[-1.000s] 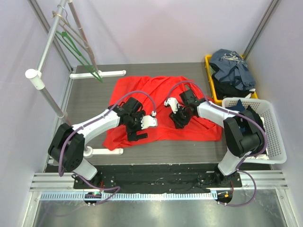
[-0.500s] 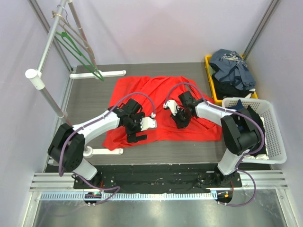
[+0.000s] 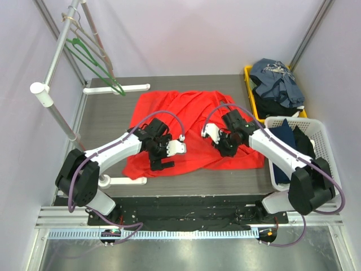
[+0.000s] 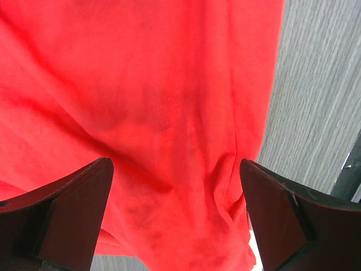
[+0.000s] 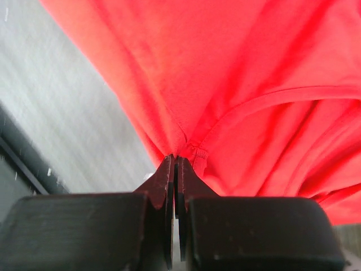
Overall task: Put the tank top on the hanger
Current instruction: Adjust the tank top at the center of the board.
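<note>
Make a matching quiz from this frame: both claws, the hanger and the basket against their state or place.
Things:
1. left claw
2. right claw
3. green hanger
4. white basket

States or places:
A. hung up at far left
B. shut on a fold of the red tank top
C. open, over the red fabric
D. far right, dark clothes inside

Pairs: 1-C, 2-B, 3-A, 4-D
</note>
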Action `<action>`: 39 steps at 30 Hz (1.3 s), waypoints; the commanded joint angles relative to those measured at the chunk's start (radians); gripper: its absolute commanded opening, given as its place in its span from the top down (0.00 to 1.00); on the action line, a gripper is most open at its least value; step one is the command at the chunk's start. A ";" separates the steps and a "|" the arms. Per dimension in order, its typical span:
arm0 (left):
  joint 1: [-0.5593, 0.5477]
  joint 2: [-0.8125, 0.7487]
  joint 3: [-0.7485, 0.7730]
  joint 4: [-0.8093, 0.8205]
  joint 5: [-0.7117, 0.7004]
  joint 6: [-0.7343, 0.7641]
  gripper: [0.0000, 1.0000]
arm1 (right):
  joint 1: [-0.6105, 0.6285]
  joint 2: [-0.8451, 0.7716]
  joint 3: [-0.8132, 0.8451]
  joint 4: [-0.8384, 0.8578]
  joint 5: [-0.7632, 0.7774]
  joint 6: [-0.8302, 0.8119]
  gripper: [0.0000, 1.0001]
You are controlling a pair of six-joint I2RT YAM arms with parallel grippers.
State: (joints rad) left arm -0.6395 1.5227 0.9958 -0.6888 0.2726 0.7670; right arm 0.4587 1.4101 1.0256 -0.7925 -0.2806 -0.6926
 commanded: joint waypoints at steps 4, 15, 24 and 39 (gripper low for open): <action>-0.002 -0.036 0.046 -0.060 0.013 0.032 0.00 | 0.061 -0.088 -0.146 -0.185 0.121 -0.110 0.99; -0.002 -0.035 0.129 -0.098 -0.024 0.061 0.00 | 0.077 -0.109 -0.125 -0.252 0.123 -0.124 0.49; 0.018 -0.058 0.158 -0.049 -0.127 0.011 0.00 | 0.003 0.001 0.221 -0.029 0.095 -0.013 0.37; 0.123 -0.108 0.095 0.025 -0.125 -0.067 0.00 | -0.244 0.872 1.227 0.105 0.086 0.517 0.36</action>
State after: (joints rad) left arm -0.5354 1.4593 1.1152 -0.7082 0.1505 0.7311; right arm 0.2001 2.1326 2.0361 -0.6666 -0.1783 -0.3126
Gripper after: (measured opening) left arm 0.996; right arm 0.637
